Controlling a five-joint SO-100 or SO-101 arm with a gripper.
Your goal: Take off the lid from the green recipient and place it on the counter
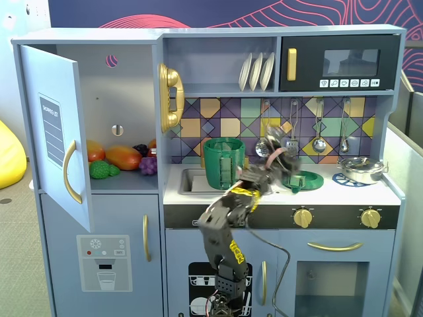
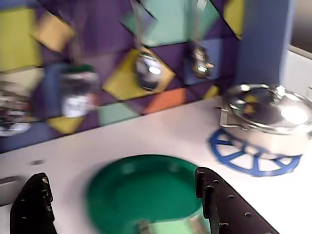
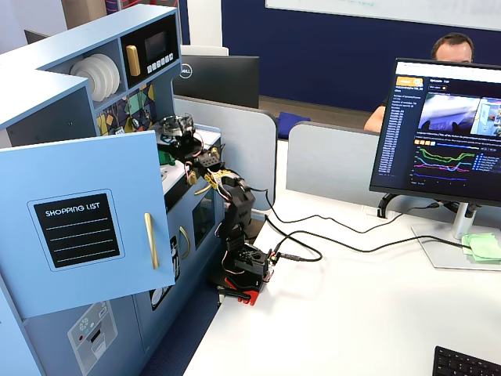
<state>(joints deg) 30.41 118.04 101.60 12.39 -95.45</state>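
Note:
The green lid (image 2: 146, 187) lies flat on the pale counter (image 2: 161, 134), with its lighter handle at the bottom edge of the wrist view. My gripper (image 2: 124, 202) is open, its black fingers (image 2: 222, 204) wide apart on either side of the lid and just above it. In a fixed view the lid (image 1: 309, 179) rests on the counter (image 1: 344, 193), right of the tall green recipient (image 1: 223, 162), which stands open with no lid. My gripper (image 1: 289, 173) hangs over the lid's left edge.
A silver metal pan (image 1: 360, 170) with its own lid sits on the blue burner print at the right (image 2: 265, 119). The recipient stands in the sink basin (image 1: 187, 179). Ladles (image 1: 319, 135) hang on the tiled back wall. The cupboard door stands open at the left.

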